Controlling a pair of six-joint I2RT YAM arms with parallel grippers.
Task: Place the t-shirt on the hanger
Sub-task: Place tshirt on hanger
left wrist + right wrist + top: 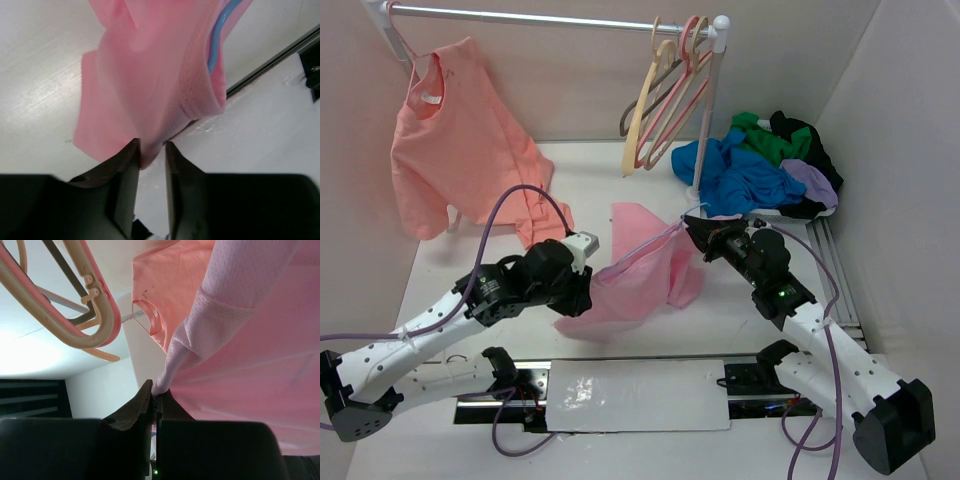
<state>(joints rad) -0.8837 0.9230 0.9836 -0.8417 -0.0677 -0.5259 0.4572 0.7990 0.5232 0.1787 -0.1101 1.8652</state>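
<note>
1. At 10 o'clock on the white table point(588, 185), a salmon-orange shirt point(460, 140) hangs from the left end of a metal rail point(540, 17).
2. The left gripper point(582, 296) sits at about 8 o'clock of the t-shirt point(642, 285), at its lower edge. In the left wrist view its jaws stand partly apart, and a low point of pink cloth hangs down between them. I cannot tell whether they are pressing on it.
3. The t-shirt is at the middle of the table, between the two arms. It is bunched and draped, its upper part lifted off the table and its lower folds near the surface.
4. The hanger point(216, 45) shows as a thin blue wire curving inside a fold of the t-shirt. In the top view a thin line runs from the shirt up towards 2 o'clock.
5. The right gripper point(693, 228) is at 2 o'clock of the t-shirt. Its jaws are clenched on a bunch of the pink fabric.
6. At 1 o'clock, cream and pink hangers point(665, 95) hang from the right end of the rail.
7. At 2 o'clock lies a pile of garments point(760, 165): blue, green, lavender and black.
</note>
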